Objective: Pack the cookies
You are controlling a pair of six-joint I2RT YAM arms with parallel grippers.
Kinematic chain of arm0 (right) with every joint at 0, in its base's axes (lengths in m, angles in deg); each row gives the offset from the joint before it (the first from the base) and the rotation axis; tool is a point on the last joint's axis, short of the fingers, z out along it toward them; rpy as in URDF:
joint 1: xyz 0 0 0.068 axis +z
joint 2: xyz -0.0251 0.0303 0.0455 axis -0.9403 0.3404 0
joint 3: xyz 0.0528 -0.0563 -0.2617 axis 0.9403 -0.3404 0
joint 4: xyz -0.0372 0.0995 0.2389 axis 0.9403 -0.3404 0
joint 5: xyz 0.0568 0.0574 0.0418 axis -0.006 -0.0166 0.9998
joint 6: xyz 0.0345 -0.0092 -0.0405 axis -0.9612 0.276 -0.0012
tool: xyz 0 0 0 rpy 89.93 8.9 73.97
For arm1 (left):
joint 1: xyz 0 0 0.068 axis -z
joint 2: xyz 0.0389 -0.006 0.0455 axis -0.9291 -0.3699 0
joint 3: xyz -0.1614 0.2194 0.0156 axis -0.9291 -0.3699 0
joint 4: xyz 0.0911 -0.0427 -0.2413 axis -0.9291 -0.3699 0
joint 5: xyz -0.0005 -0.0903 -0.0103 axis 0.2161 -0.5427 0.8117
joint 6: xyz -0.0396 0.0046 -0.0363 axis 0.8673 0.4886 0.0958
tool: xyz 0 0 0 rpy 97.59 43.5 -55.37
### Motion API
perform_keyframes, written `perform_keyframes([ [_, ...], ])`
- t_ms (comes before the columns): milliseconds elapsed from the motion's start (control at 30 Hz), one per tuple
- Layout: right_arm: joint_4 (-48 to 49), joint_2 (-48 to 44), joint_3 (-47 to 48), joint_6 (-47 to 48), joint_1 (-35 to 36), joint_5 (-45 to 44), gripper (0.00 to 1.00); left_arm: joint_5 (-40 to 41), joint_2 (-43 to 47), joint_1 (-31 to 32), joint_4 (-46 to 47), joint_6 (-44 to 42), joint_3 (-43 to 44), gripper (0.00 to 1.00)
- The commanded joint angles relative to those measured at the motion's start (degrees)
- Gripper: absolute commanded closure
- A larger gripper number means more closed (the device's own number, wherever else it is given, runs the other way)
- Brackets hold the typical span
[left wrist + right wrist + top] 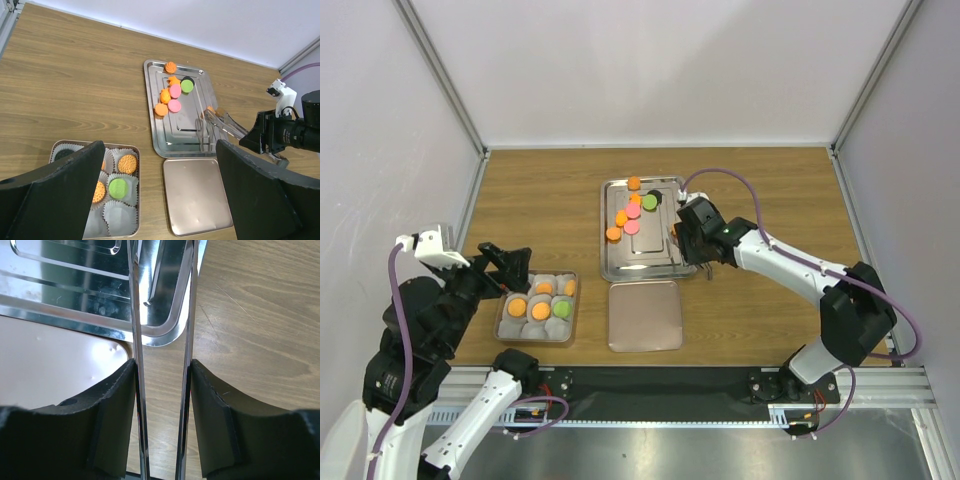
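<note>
Several cookies (632, 212), orange, pink, green and black, lie on the far half of the steel tray (605, 230); they also show in the left wrist view (174, 92). My right gripper (688, 240) is shut on metal tongs (137, 315), whose arms reach over the tray's right side (220, 122). An orange cookie (210, 109) sits at the tongs' tips; I cannot tell if it is gripped. My left gripper (505, 268) is open and empty above the small box (538, 307), whose white cups hold a few orange cookies and a green one (119, 187).
A flat square lid (645, 316) lies on the wood just in front of the tray and right of the box. White walls enclose the table on three sides.
</note>
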Motion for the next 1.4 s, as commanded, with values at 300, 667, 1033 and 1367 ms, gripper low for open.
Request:
perform_keyframes([
  [300, 2.39, 1.91, 3.17, 0.45, -1.18, 0.89, 0.50, 0.19, -0.39, 0.26, 1.34, -1.27, 0.19, 0.00],
  [667, 2.83, 2.96, 4.14, 0.80, -1.36, 0.97, 0.50, 0.10, -0.48, 0.26, 1.43, -1.36, 0.10, 0.00],
  [1033, 3.01, 4.28, 4.75, 0.89, -1.62, 1.86, 0.61, 0.10, -0.48, 0.26, 1.43, -1.36, 0.19, 0.00],
  [1367, 0.81, 2.44, 7.12, 0.54, -0.83, 1.77, 0.70, -0.86, -0.39, 0.26, 0.64, -2.06, 2.91, 0.00],
])
